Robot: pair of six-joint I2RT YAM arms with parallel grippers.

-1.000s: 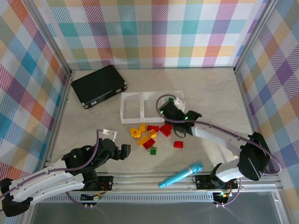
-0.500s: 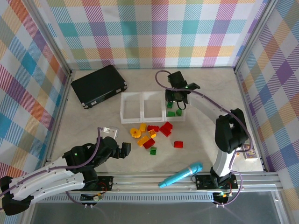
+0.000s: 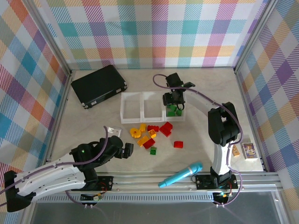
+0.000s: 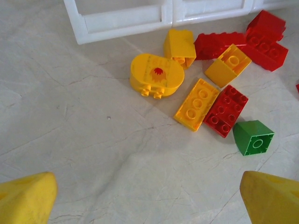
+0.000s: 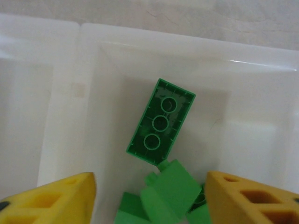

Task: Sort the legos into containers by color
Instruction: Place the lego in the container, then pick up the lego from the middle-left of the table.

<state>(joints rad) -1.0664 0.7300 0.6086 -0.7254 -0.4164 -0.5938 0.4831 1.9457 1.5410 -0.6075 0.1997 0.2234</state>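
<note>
Right gripper hangs over the rightmost of the three containers. Its fingers are spread and pinch nothing. Inside that tray, a long green brick lies underside up, just beside a small clump of other green bricks.

Left gripper hovers well above the table, jaws wide apart and empty, just left of the loose legos. That pile is on the table just in front of the trays: yellow rounded piece, flat orange brick touching a red brick, green cube beside it. One lone red brick lies apart to the right.

Left and middle trays look empty. Black case is at the far left, teal microphone toy at the near edge.
</note>
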